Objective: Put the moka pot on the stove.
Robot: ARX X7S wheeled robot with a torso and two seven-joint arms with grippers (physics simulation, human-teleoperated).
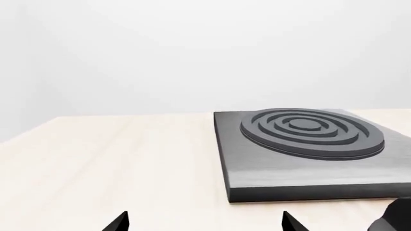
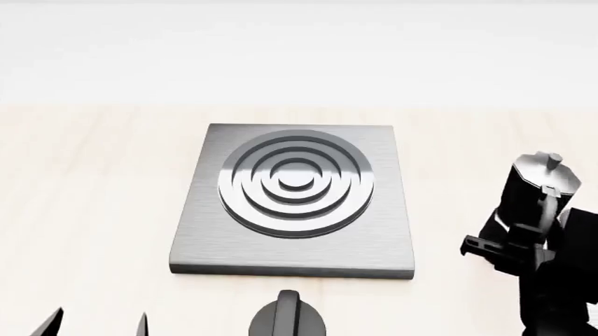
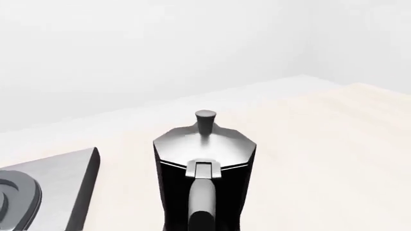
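Observation:
The moka pot (image 2: 531, 183), black with a silver lid and knob, is at the right of the head view, well right of the stove (image 2: 294, 199). My right gripper (image 2: 534, 234) is at its handle from the near side, jaws closed in around the handle. In the right wrist view the pot (image 3: 204, 159) fills the middle with its handle toward the camera, and the stove's edge (image 3: 70, 187) shows beside it. My left gripper (image 2: 95, 325) is open and empty at the front left. In its wrist view the gripper (image 1: 205, 222) sits short of the stove (image 1: 308, 144).
A short black round knob (image 2: 288, 318) sits on the light wooden table (image 2: 94, 210) just in front of the stove's front edge; a corner of it shows in the left wrist view (image 1: 395, 219). A white wall stands behind the table.

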